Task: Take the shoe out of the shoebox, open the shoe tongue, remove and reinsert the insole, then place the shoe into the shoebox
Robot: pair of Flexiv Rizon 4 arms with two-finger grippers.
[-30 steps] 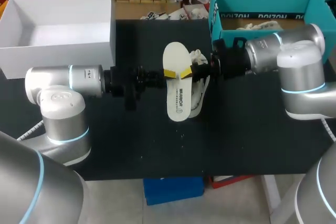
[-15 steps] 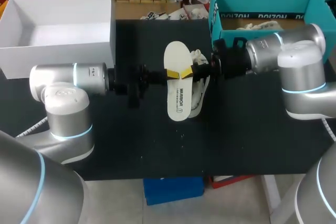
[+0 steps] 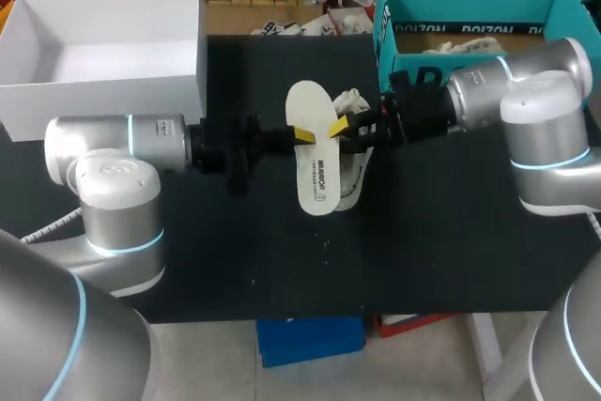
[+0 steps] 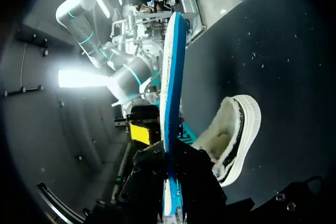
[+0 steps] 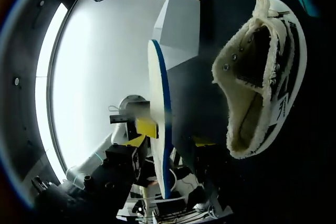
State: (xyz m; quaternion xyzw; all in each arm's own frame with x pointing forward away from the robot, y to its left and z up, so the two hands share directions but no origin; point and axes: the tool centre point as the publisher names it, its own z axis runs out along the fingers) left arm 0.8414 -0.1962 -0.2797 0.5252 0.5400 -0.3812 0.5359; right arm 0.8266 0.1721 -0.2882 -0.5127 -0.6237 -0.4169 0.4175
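The white insole (image 3: 315, 152) hangs flat over the middle of the black table, and my left gripper (image 3: 302, 134) is shut on its left edge. In the left wrist view the insole (image 4: 172, 77) stands edge-on, clamped between that gripper's fingers. My right gripper (image 3: 343, 126) is at the insole's right edge, open. In the right wrist view the insole (image 5: 157, 103) sits between its parted tips with a gap on the shoe's side. The white fleece-lined shoe (image 3: 357, 164) lies on the table under and right of the insole, its mouth open (image 5: 262, 66) (image 4: 236, 135).
A teal shoebox (image 3: 385, 30) stands at the back right, behind my right arm. A larger white box (image 3: 103, 91) stands at the back left. The black table runs bare toward its front edge.
My left gripper has shut on the insole. My right gripper has opened and drawn back a little to the right. The insole has shifted slightly left.
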